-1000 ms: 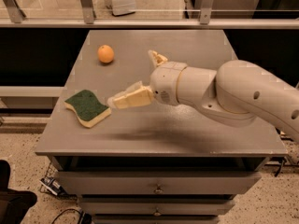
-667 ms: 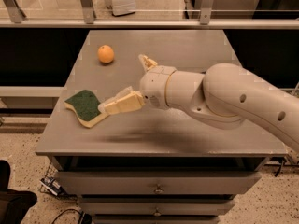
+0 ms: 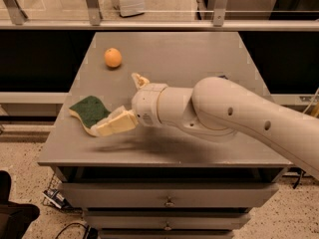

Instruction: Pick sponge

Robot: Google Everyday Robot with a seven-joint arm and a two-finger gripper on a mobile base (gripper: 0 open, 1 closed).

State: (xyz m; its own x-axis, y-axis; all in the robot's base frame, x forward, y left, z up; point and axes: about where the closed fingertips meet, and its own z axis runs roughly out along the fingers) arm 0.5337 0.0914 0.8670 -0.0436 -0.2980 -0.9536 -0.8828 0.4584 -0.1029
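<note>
The sponge (image 3: 88, 110), dark green on top over pale yellow foam, lies flat near the left front of the grey table (image 3: 199, 59). My gripper (image 3: 116, 103) is just to the right of it, low over the table, with its jaws open wide. The near finger (image 3: 113, 125) reaches along the sponge's front right edge and overlaps it in view. The far finger (image 3: 139, 80) stands apart behind, to the right of the sponge. Nothing is held.
A small orange fruit (image 3: 113, 57) sits at the table's back left. My white arm (image 3: 234, 116) crosses the right half of the table. A railing with glass runs behind the table. Drawers are under the front edge.
The gripper has moved left and slightly forward toward the sponge. Its near finger now hovers over the sponge's front right edge. The sponge and fruit have not moved.
</note>
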